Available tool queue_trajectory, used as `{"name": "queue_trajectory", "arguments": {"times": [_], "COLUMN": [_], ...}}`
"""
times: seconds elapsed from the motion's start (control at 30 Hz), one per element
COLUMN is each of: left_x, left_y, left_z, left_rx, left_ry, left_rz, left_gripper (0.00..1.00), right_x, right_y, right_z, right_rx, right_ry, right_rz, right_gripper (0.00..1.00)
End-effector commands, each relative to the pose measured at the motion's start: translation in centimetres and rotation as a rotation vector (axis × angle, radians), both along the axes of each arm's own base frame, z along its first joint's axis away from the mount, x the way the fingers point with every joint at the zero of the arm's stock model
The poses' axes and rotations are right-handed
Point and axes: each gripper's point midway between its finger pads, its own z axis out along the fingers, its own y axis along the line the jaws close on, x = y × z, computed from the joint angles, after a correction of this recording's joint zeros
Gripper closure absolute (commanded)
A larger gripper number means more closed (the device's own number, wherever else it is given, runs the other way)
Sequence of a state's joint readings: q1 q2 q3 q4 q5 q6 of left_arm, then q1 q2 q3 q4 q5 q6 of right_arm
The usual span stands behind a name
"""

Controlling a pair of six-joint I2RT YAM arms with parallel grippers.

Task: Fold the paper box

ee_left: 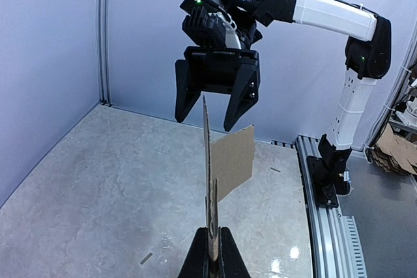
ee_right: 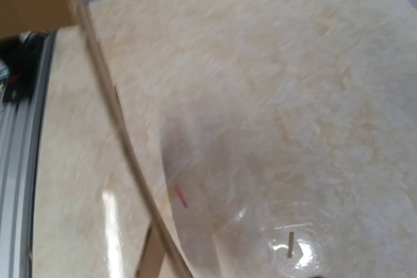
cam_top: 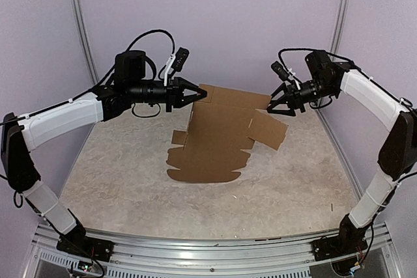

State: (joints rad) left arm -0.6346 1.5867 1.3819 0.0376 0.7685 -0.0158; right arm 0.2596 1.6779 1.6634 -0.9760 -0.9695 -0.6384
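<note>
The paper box hangs mid-frame above the table, its scalloped near flaps flat and its far panel raised. The left gripper is pinched tight on that panel's upper left corner. The right gripper is spread wide around the upper right edge, gripping nothing.

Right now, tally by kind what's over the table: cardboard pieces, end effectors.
paper box: 1
end effectors: 2 (left end effector, right end effector)
total: 3
</note>
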Motion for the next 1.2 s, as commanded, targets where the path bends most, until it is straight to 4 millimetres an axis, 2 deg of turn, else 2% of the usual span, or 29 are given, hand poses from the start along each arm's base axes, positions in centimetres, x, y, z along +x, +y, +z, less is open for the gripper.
{"name": "queue_trajectory", "arguments": {"times": [0.0,0.07,0.2,0.43,0.5,0.6,0.67,0.8,0.9,1.07,1.17], "left_x": [-0.1,-0.1,0.0,-0.2,0.0,0.6,0.9,1.2,1.8,2.0,2.0], "left_y": [0.2,0.1,0.0,-0.5,-0.8,-1.7,-2.7,-5.3,-6.4,-6.6,-5.7], "left_z": [0.4,0.5,0.5,0.6,0.7,0.9,1.0,0.7,-0.4,-0.7,0.2], "left_rx": [-0.016,-0.022,-0.026,-0.032,-0.030,-0.024,-0.013,0.014,0.028,0.012,0.011], "left_ry": [-0.009,-0.006,-0.007,-0.016,-0.022,-0.036,-0.047,-0.069,-0.064,-0.043,-0.067], "left_rz": [0.010,0.010,0.019,0.037,0.060,0.136,0.196,0.291,0.347,0.368,0.376], "left_gripper": [1.00,1.00,1.00,1.00,1.00,1.00,1.00,1.00,1.00,1.00,1.00], "right_x": [0.5,0.7,0.8,0.8,1.4,3.5,5.2,5.9,6.0,5.2,4.7], "right_y": [0.7,1.0,1.6,2.1,2.0,1.4,0.5,0.6,0.8,1.1,-0.2], "right_z": [2.9,3.2,3.2,2.3,2.4,2.8,3.1,3.3,3.4,4.5,6.2], "right_rx": [0.077,0.092,0.093,0.072,0.063,0.038,0.040,0.110,0.162,0.231,0.247], "right_ry": [-0.069,-0.084,-0.084,-0.066,-0.079,-0.089,-0.064,0.069,0.136,0.204,0.169], "right_rz": [-0.057,-0.063,-0.069,-0.080,-0.121,-0.270,-0.413,-0.505,-0.543,-0.531,-0.525], "right_gripper": [0.41,0.48,0.69,0.85,0.90,0.99,1.00,1.00,1.00,1.00,0.90]}}
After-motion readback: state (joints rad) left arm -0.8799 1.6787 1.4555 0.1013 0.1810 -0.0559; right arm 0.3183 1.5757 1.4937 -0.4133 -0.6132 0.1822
